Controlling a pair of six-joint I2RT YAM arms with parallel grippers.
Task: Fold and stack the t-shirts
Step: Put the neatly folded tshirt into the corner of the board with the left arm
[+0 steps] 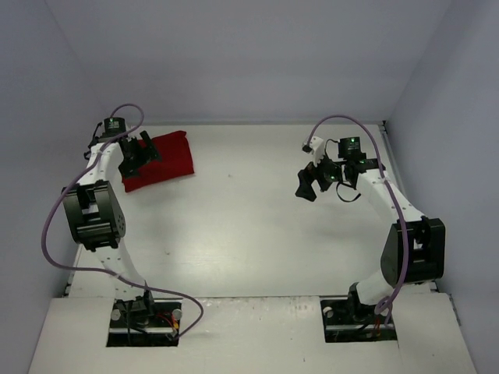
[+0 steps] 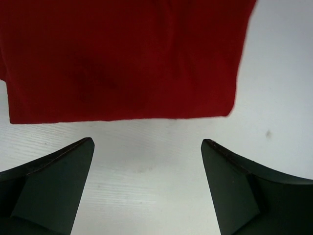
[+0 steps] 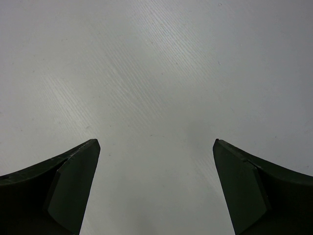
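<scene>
So the t-shirt (image 1: 168,160) sits as a folded red block at the far left of the table (image 1: 249,234). The left gripper (image 1: 139,156) is right at it, jaws spread wide and holding nothing. In the left wrist view the cloth's near edge runs straight across just ahead of both fingertips, so its long side lies crosswise to the jaws. The right gripper (image 1: 316,181) is wide open too, well apart over bare tabletop. From above the arm covers the shirt's left end, and the wrist view crops its far side, so I can't tell how many layers there are
</scene>
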